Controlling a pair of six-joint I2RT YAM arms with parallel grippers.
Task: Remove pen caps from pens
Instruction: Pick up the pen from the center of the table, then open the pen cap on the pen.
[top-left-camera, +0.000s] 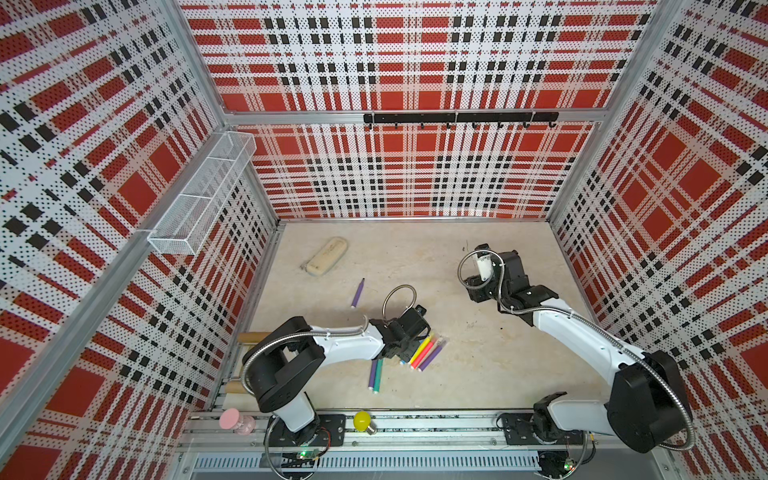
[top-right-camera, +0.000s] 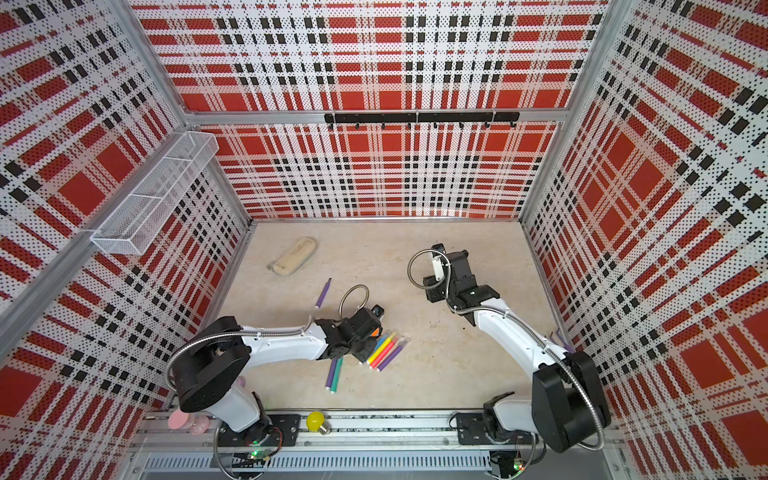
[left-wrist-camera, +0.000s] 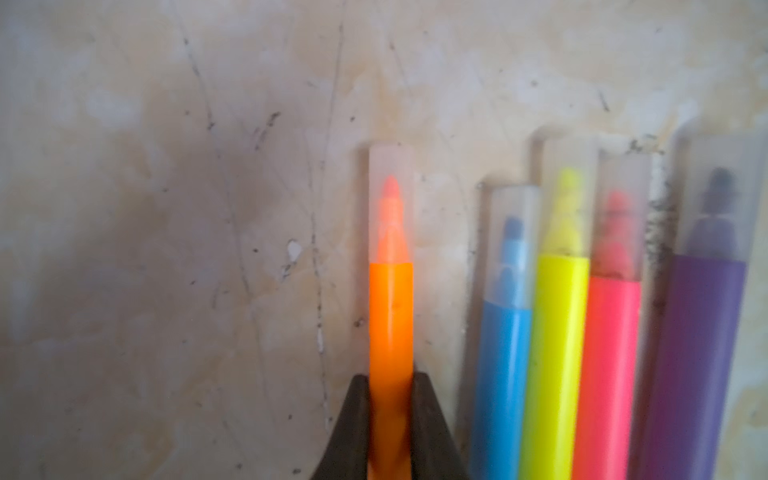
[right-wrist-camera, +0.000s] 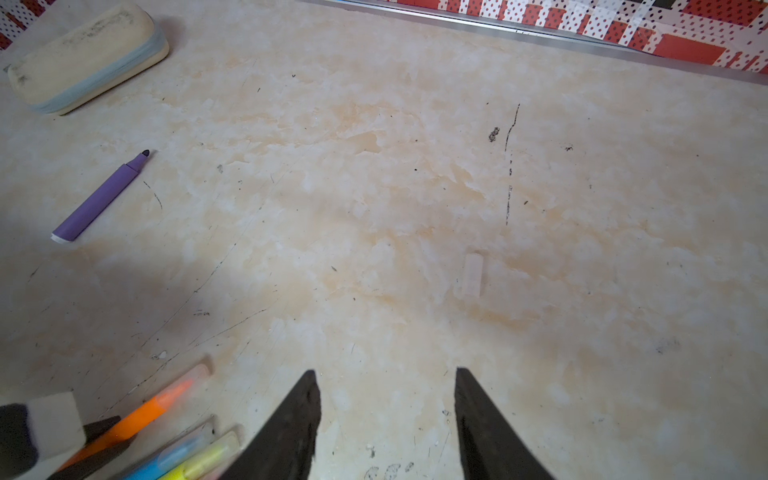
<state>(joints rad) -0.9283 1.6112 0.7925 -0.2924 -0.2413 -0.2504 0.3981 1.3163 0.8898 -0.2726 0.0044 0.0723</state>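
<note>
In both top views the left gripper sits beside a row of capped pens in the tabletop's front half. An uncapped purple pen lies apart, tip toward the back edge. Both wrist views show the jaws clamped on the orange pen, its cap on and pointing away from them. Only the right wrist view shows the right gripper parted and empty, and a loose clear cap.

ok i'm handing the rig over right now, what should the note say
Left gripper: shut on the orange pen, its cap still on.
Right gripper: open, empty, above the table.
Done: uncapped purple pen lies near the pencil case; loose cap on the table.
To do: orange, then the capped blue, yellow, pink and purple pens beside it. A teal pen and another purple pen lie by the left arm, caps hidden.
</note>
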